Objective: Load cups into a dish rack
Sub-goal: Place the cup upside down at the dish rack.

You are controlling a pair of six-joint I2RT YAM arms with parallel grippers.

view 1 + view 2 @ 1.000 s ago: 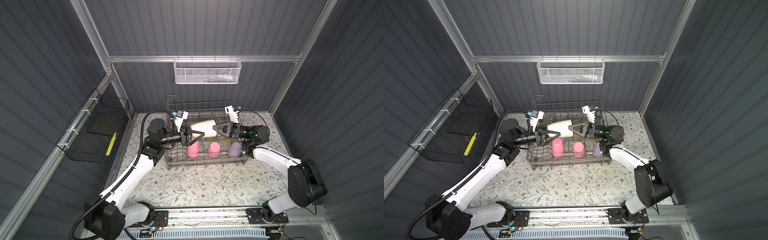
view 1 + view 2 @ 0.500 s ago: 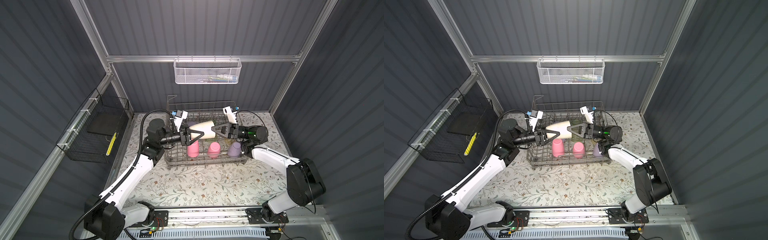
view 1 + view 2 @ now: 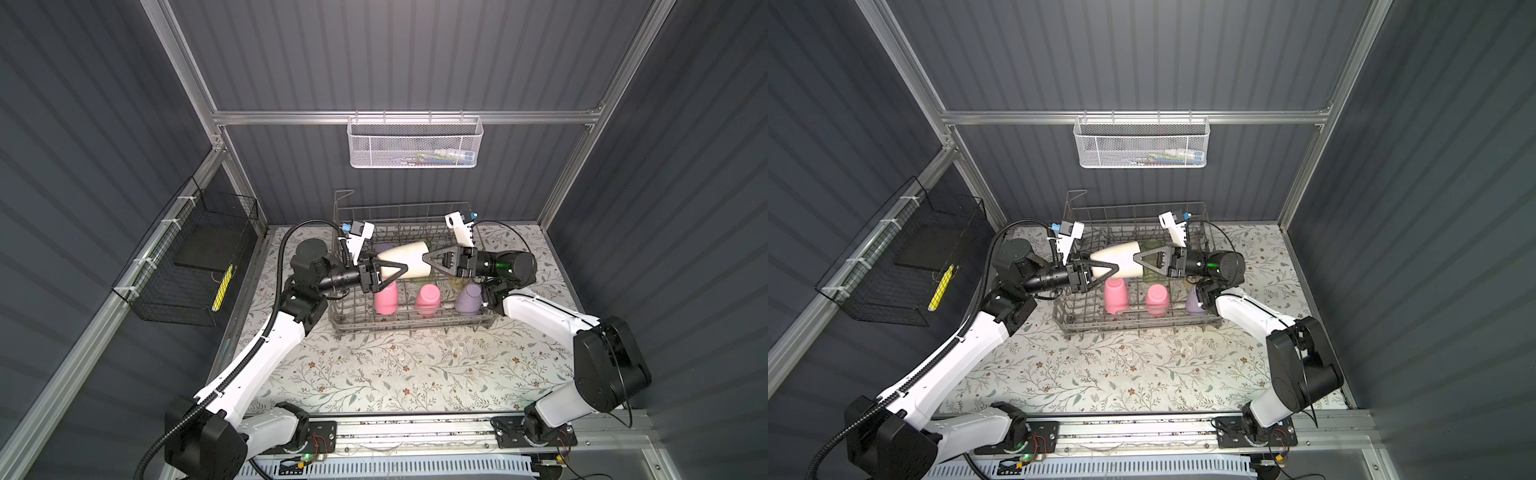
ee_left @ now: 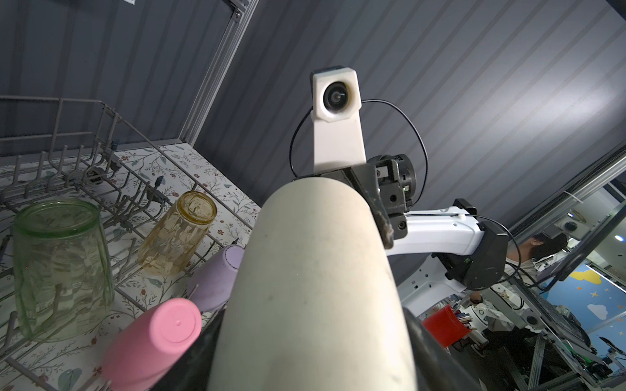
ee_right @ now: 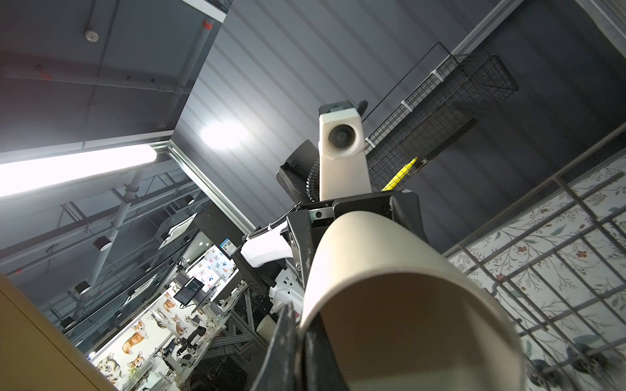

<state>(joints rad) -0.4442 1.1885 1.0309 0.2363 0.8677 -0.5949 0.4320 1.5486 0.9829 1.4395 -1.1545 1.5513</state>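
Observation:
A beige cup hangs on its side above the dish rack, held from both ends. My left gripper is shut round its closed end. My right gripper pinches the rim wall of its open end, with one finger inside and one outside. Upside down in the rack stand two pink cups and a lilac cup. The left wrist view also shows a green glass and an amber glass there.
A white mesh basket hangs on the back wall. A black wire basket is fixed to the left wall. The rack sits at the back of a floral mat, its tall grid sides rising close under both grippers.
The right gripper has edged a little toward the left one. The left jaws have narrowed slightly on the beige cup, which stays level between them.

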